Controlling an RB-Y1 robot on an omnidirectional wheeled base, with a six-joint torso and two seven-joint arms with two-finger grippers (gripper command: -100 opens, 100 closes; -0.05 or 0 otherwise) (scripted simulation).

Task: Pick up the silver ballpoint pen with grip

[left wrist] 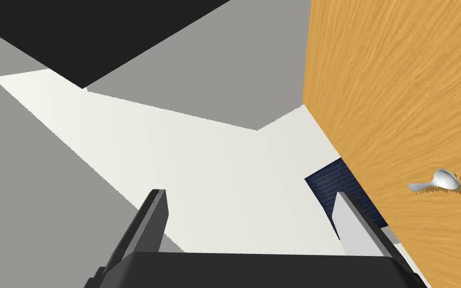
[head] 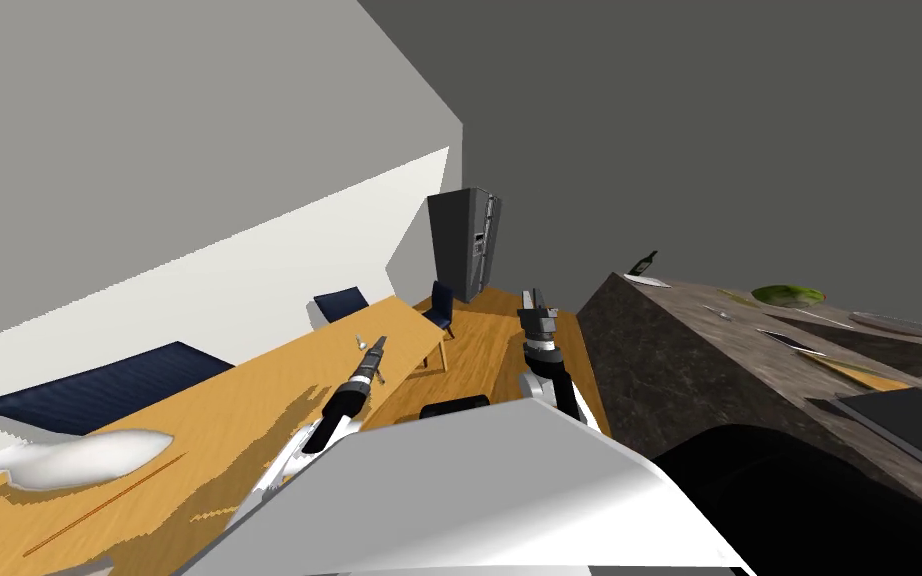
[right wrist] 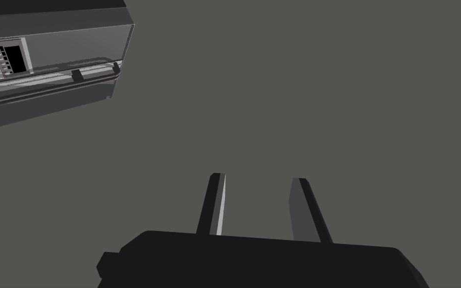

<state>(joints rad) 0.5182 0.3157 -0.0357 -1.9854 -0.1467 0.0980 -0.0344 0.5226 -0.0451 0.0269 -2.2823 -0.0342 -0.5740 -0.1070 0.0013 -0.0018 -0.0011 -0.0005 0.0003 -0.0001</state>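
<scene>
Left gripper (left wrist: pixel 252 192) hovers at the wooden worktop (left wrist: pixel 399 75) edge, jaws wide apart and empty; small silver object (left wrist: pixel 439 181) lies on the worktop nearby. Right gripper (right wrist: pixel 258 176) jaws narrowly parted, empty

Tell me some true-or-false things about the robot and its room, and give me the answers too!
1. The left gripper is open and holds nothing. True.
2. The small silver thing lies on the wooden table. True.
3. The right gripper is holding the small silver thing. False: nothing is between its fingers, and it points at a grey wall beside the fridge.
4. The green fruit sits on the wooden table. False: it sits on the dark counter on the robot's right.
</scene>
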